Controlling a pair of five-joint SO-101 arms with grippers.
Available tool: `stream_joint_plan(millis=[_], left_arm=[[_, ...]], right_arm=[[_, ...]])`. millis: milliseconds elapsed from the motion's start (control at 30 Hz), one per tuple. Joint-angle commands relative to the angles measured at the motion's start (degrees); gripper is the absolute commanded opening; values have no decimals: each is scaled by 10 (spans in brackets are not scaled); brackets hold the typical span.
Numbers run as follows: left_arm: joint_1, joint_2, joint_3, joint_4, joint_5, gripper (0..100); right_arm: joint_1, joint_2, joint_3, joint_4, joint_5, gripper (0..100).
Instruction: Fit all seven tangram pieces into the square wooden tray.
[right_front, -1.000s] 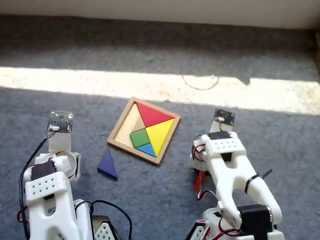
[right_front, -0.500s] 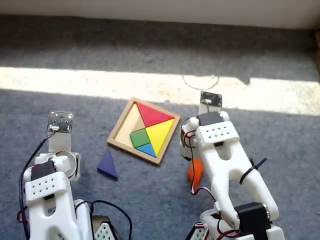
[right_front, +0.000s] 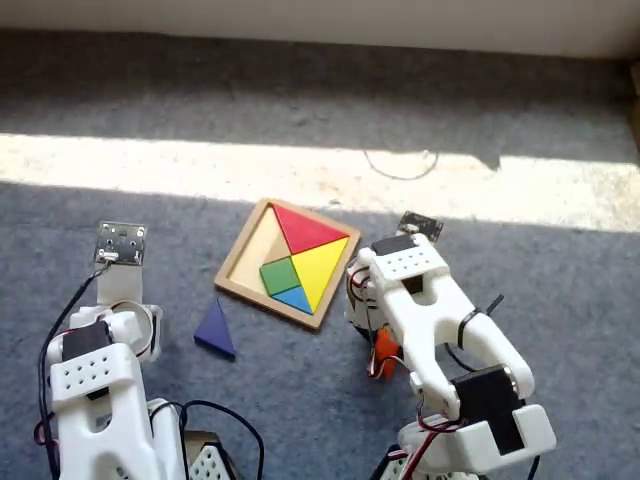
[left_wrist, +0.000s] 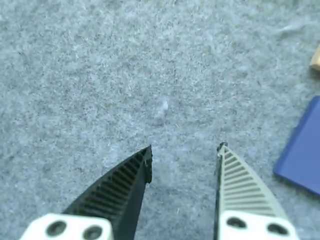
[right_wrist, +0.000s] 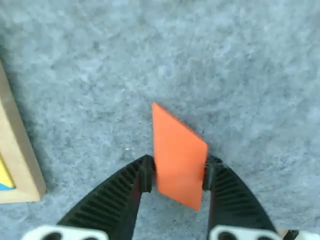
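Two claws, nearest first: left claw (left_wrist: 184, 148) partly open over bare grey carpet, lower left of the high view; right claw (right_wrist: 175, 172) pinching the orange piece (right_wrist: 177, 155) by two opposite edges, lower right, just beside the tray. Blue triangle (right_front: 214, 328) loose on the carpet, near the tray's lower-left rim. Square wooden tray (right_front: 252, 245), centre frame, holds red, yellow, green and light-blue pieces; its left portion is bare. Risk: the grip is narrow, so the orange piece may twist, slip, or catch the rim when lowered.

Indoor rm; grey carpet (right_front: 590, 290), sunlit strip (right_front: 200, 165)
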Motion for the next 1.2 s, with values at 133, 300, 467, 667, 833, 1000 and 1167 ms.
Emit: stream_joint_plan(millis=[133, 300, 467, 667, 833, 1000, 1167], left_arm=[[-2, -11, -1, -8, 3, 218], [-2, -11, -1, -8, 3, 218], [-2, -11, -1, -8, 3, 218], [-2, -11, -1, -8, 3, 218], [-2, -11, -1, -8, 3, 218], [-2, -11, -1, -8, 3, 218], [-2, -11, -1, -8, 3, 217]], right_arm=[[-5, -31, -2, 13, -2, 15], [-6, -117, -29, 73, 67, 15], [-27, -200, -95, 66, 88, 15], [-101, -142, -211, 27, 114, 15], [-147, -14, -320, -26, 113, 15], [-182, 95, -422, -53, 62, 15], [-195, 200, -511, -78, -3, 15]])
